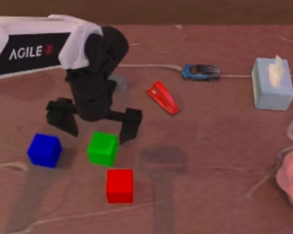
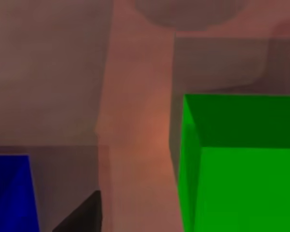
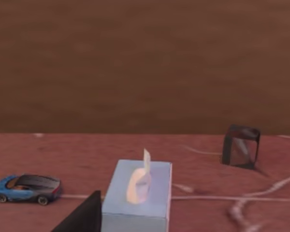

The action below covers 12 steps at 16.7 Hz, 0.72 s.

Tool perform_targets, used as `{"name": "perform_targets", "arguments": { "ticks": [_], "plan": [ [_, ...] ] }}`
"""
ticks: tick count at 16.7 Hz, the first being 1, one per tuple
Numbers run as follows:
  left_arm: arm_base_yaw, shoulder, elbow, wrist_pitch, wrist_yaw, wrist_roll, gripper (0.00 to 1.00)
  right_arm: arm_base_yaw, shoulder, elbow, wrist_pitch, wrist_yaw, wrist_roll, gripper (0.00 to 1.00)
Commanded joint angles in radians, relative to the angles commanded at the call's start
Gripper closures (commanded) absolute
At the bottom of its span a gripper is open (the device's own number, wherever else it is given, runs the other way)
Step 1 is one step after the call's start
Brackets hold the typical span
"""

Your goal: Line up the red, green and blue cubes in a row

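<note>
Cubes in red [image 1: 119, 185], green [image 1: 103, 148] and blue [image 1: 44, 149] sit at the near left of the desk [image 1: 215, 146], not yet in a row: blue and green lie level and apart, while red sits nearer, just right of green. AgileX's left hand [image 1: 95, 122] hovers just beyond the gap between blue and green, fingers spread wide and holding nothing. Judging by the layout, an alignment step is under way; the next move likely calls for closing squarely on one cube's opposite faces. Being cubes, none has a long axis; blue and green sit slightly turned against the desk edge, red square to it. The right arm is out of the top view. Whether its hand is open cannot be told.
</note>
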State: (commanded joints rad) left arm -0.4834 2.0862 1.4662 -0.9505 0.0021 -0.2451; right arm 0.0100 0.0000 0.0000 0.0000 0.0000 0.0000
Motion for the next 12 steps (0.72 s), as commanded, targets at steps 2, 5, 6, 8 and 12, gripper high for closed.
{"name": "perform_targets", "arguments": {
  "ticks": [2,5,6,8,12],
  "plan": [
    [0.0,0.033,-0.043,0.079,0.0,0.0,0.0,0.0,0.0,0.0,0.0,0.0,0.0,0.0],
    [0.0,0.071,-0.09,0.162,0.001,0.0,0.0,0.0,0.0,0.0,0.0,0.0,0.0,0.0],
    [0.0,0.075,-0.095,0.169,0.001,0.0,0.0,0.0,0.0,0.0,0.0,0.0,0.0,0.0],
    [0.0,0.075,-0.095,0.17,0.001,0.0,0.0,0.0,0.0,0.0,0.0,0.0,0.0,0.0],
    [0.0,0.075,-0.095,0.17,0.001,0.0,0.23,0.0,0.0,0.0,0.0,0.0,0.0,0.0]
  ]
}}
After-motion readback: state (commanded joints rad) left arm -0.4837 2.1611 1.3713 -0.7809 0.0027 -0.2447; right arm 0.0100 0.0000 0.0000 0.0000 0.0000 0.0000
